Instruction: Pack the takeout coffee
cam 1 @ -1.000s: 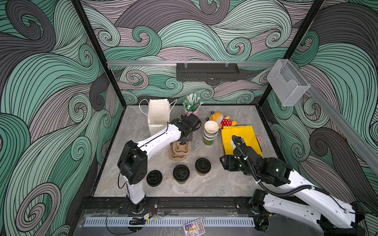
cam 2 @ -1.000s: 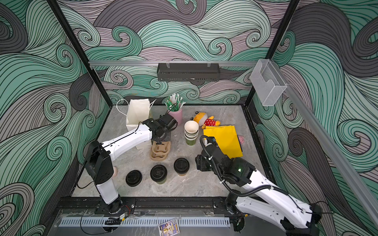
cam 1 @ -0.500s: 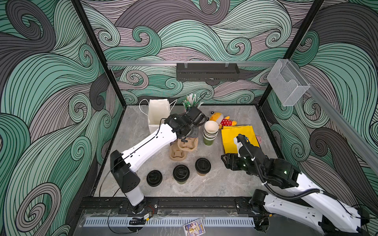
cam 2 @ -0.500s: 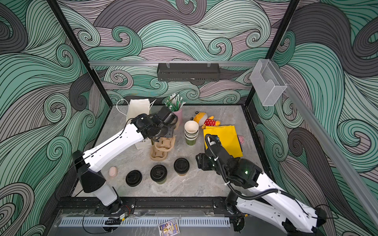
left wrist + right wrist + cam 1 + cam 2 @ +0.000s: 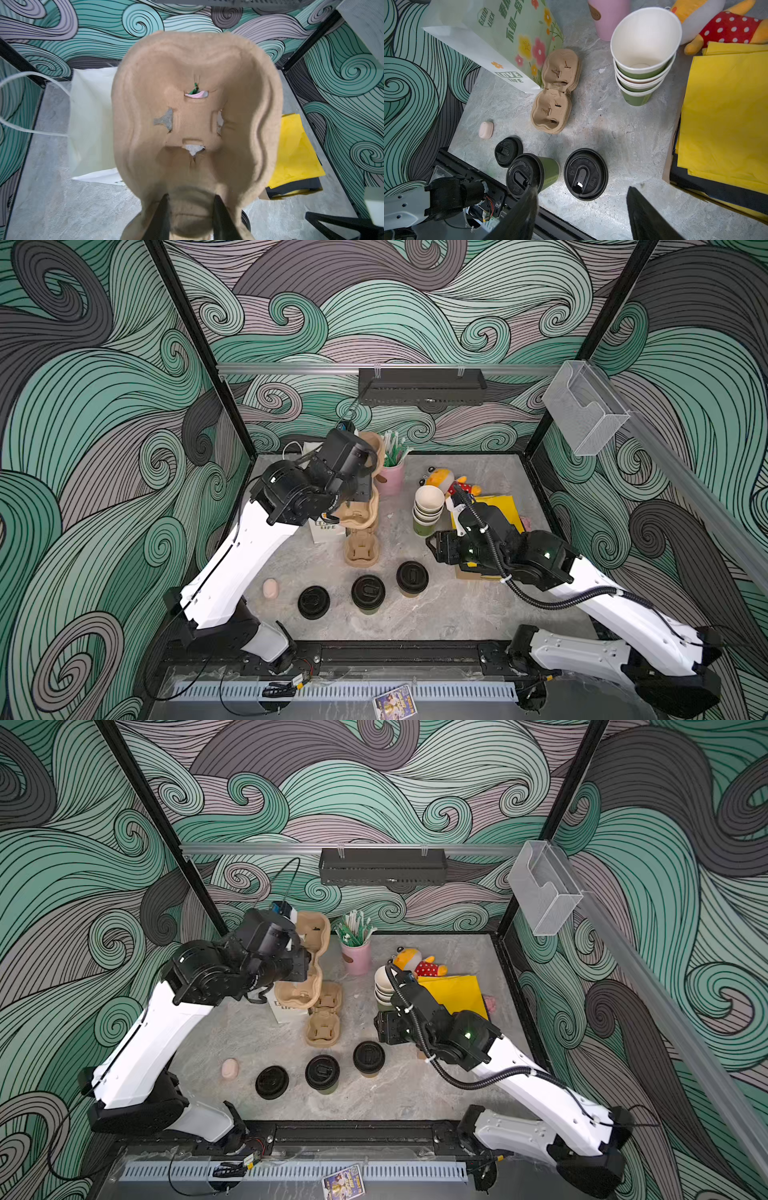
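On the grey table (image 5: 436,614) the white paper bag (image 5: 500,35) stands near the far left corner, and the yellow sheets (image 5: 505,510) lie along the right edge. The left gripper (image 5: 190,199) is raised over the far left part of the table. Its fingers are closed narrowly on the middle ridge of one brown cup carrier (image 5: 360,512), which hangs in the air, tilted. Under it, a stack of carriers (image 5: 361,549) lies at the table's middle. The right gripper (image 5: 582,187) hangs with fingers wide apart and holds nothing, just above the brown cup (image 5: 411,577). This lidded cup and the green cup (image 5: 368,593) stand near the front edge, close together and not touching. A loose lid (image 5: 313,602) lies to the left of the green one.
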### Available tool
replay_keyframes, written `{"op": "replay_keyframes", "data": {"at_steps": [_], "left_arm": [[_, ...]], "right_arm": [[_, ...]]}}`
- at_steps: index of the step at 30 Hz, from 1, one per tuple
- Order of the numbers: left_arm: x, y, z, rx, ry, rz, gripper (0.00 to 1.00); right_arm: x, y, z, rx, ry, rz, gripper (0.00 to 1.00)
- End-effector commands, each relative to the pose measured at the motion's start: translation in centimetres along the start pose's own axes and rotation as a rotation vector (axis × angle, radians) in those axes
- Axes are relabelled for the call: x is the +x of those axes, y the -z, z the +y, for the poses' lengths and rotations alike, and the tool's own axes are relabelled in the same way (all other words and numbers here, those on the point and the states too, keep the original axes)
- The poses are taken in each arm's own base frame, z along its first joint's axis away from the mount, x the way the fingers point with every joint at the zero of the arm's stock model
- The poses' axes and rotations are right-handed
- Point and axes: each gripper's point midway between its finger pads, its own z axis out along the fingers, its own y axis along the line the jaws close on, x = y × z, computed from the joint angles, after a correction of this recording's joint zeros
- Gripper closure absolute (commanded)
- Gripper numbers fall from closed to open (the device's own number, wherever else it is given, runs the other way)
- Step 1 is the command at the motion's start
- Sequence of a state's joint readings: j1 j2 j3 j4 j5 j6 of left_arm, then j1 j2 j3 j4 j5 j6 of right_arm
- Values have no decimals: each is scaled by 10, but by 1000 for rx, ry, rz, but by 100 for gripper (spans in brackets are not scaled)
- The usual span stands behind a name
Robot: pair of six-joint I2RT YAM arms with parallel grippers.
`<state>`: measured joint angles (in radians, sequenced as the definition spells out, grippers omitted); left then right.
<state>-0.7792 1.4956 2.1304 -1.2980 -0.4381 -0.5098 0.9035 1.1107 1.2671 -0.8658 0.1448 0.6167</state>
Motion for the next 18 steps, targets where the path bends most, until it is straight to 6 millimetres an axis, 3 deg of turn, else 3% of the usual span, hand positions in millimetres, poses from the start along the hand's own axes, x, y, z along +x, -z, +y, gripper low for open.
{"op": "replay_keyframes", "data": {"at_steps": [1, 7, 13, 18], "left_arm": [[-11, 14, 35, -89, -2, -29, 86], [-31, -3, 64, -161, 64, -49, 86], [-49, -19, 93, -229, 153, -45, 87], [-50, -33, 108, -224, 286, 4, 87]], "right_arm": [[-28, 5, 19, -68, 41, -53, 31], [-74, -2, 40, -145, 33, -134, 31], [-127, -13, 58, -266, -88, -252, 31], [-156, -40, 82, -331, -134, -247, 30]]}}
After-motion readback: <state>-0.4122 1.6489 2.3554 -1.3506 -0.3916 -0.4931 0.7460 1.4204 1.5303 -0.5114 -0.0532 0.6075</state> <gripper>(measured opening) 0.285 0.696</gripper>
